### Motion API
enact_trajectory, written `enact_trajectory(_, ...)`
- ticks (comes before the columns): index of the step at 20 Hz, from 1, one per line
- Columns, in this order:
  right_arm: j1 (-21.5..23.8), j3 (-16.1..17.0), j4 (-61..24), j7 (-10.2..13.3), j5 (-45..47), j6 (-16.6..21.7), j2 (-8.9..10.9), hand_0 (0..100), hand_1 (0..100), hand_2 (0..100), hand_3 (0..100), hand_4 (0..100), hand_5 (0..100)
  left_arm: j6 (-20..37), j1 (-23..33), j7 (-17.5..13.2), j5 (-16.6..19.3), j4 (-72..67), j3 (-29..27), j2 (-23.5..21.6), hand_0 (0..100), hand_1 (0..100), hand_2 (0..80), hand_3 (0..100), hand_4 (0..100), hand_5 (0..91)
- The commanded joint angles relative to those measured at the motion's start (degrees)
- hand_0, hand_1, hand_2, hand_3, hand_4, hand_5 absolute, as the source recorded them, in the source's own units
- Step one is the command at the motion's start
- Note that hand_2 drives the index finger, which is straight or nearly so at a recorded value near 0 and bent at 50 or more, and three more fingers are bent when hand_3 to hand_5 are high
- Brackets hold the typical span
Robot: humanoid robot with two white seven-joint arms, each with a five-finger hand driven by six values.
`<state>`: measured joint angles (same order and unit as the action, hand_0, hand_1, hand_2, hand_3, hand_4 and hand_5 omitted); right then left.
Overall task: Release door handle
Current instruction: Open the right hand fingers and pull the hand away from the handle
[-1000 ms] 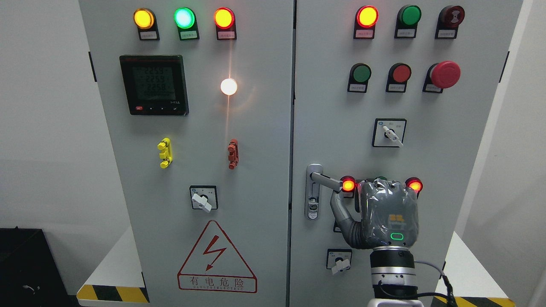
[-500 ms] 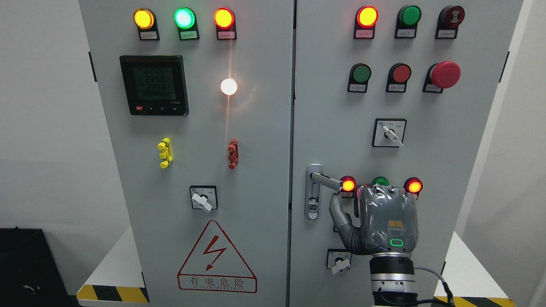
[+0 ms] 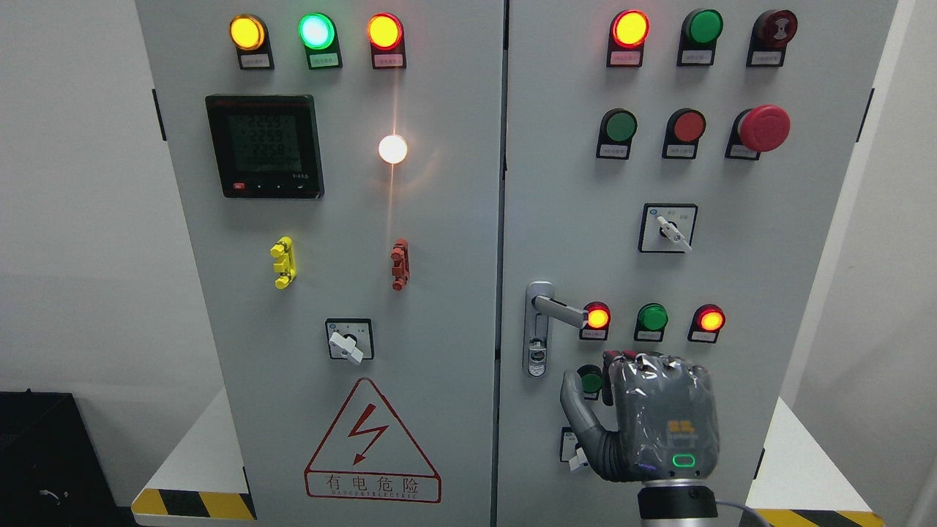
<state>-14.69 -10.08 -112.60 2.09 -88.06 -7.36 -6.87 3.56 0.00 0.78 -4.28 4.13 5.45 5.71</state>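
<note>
A silver lever door handle (image 3: 560,310) is mounted on a narrow upright plate with a keyhole, at the left edge of the right cabinet door. Its lever is angled slightly downward to the right, untouched.

The right hand (image 3: 644,413) rises from the bottom edge right of the middle, wrist upright, its grey back to the camera. Fingers (image 3: 659,366) are curled forward towards the cabinet, hidden behind the hand's back, thumb (image 3: 575,402) splayed out to the left, nothing in its grasp
</note>
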Motion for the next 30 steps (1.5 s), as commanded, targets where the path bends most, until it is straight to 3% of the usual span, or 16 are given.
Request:
enact_trajectory(1,4.9,3.0,-7.1,1.4,0.3,3.9,-0.16,55,21,62,93,84,73,0.0,1.0,0.0,0.1,0.0,0.0,0.0,12,56,0.0,0,0,0.0)
enact_trajectory(5,5.9,8.2,-7.1,4.3,3.4,11.4,-0.25,53,24,46,69,72,63,0.0,1.0,0.0,0.0,0.0,0.0,0.0,12,56,0.0,0,0,0.0)
enact_trajectory(9,5.9,13.5,-7.1,4.2,10.2,17.5,-0.25,52,27,28,40,45,42,0.0,1.0,0.0,0.1,-0.1,0.0,0.0,12,56,0.0,0,0,0.0)
enact_trajectory(13,6.1,15.4,-7.1,4.8,18.2,22.3,-0.42,53,26,14,21,25,24,0.0,1.0,0.0,0.1,-0.1,0.0,0.0,12,56,0.0,0,0,0.0)
enact_trajectory(15,6.1,15.4,-7.1,6.9,19.2,23.5,-0.6,53,24,9,14,19,17,0.0,1.0,0.0,0.0,0.0,0.0,0.0,12,56,0.0,0,0,0.0)
enact_trajectory(18,6.2,15.5,-7.1,8.1,19.2,26.2,-0.86,54,23,9,13,19,17,0.0,1.0,0.0,0.1,0.0,0.0,0.0,12,56,0.0,0,0,0.0)
enact_trajectory(30,6.6,17.3,-7.0,7.8,19.6,25.9,-0.86,52,25,13,16,20,17,0.0,1.0,0.0,0.0,-0.1,0.0,0.0,12,56,0.0,0,0,0.0)
